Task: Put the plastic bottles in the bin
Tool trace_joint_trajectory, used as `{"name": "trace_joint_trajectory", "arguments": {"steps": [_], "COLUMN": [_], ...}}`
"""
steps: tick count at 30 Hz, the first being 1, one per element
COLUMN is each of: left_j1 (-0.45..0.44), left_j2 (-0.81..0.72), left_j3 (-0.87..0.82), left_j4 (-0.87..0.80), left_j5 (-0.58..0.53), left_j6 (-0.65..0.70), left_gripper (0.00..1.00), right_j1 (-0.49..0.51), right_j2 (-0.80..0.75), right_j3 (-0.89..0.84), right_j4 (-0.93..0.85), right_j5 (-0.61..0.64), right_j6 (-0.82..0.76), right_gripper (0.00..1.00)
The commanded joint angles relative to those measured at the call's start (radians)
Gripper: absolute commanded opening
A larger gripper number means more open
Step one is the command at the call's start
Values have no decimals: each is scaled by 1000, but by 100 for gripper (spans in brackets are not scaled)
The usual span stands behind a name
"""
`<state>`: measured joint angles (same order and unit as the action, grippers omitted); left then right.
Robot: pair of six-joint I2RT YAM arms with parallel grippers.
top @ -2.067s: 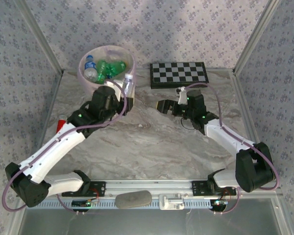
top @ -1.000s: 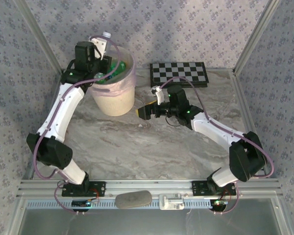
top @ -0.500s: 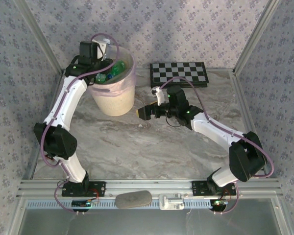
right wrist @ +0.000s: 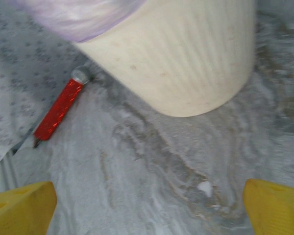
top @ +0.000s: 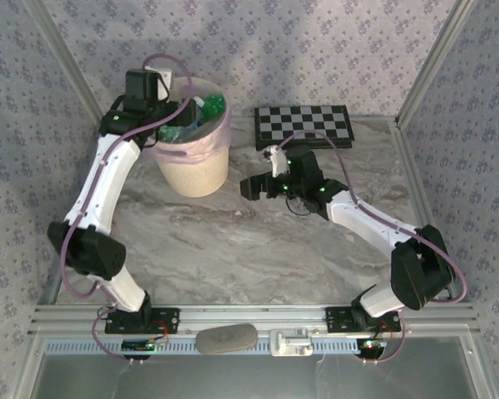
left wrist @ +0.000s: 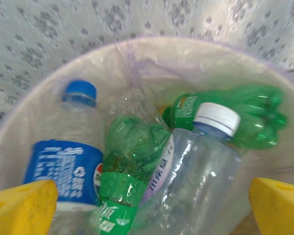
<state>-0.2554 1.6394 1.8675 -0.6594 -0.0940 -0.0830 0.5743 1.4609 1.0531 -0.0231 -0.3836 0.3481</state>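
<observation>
In the upper left of the overhead view, the left gripper (top: 168, 106) hangs over the bin (top: 191, 170), jaws spread wide and empty. Plastic bottles (left wrist: 132, 161) lie inside, a white-capped clear bottle (left wrist: 201, 166) uppermost. At centre frame, just right of the bin, the right gripper (top: 251, 187) is spread wide and empty too. A red-labelled bottle lies beside the bin.

Bottles (left wrist: 132, 161) in bin (top: 191, 170); chessboard (top: 303, 125) right of bin; bottle (right wrist: 59, 110) on table (top: 258, 241) beside bin
</observation>
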Motion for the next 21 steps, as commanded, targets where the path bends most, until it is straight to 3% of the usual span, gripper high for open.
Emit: {"name": "trace_joint_trajectory", "arguments": {"steps": [1, 7, 13, 18, 21], "left_j1": [1, 6, 41, 64, 64], "left_j2": [-141, -343, -542, -671, -719], "left_j3": [-79, -388, -731, -956, -1048], "left_j4": [85, 256, 416, 469, 451], "left_j5": [-36, -197, -324, -276, -212], "left_j6": [-21, -32, -128, -214, -232], "left_gripper": [100, 100, 100, 100, 100], "right_j1": [-66, -223, -317, -366, -402], "right_j2": [-67, -161, -237, -280, -273], "right_j3": [-36, -138, -209, -320, -393], "right_j4": [-22, -32, -91, 1, 104], "right_j5": [137, 260, 516, 729, 757], "right_j6": [37, 83, -8, -110, -155], "right_gripper": [99, 99, 99, 99, 99]}}
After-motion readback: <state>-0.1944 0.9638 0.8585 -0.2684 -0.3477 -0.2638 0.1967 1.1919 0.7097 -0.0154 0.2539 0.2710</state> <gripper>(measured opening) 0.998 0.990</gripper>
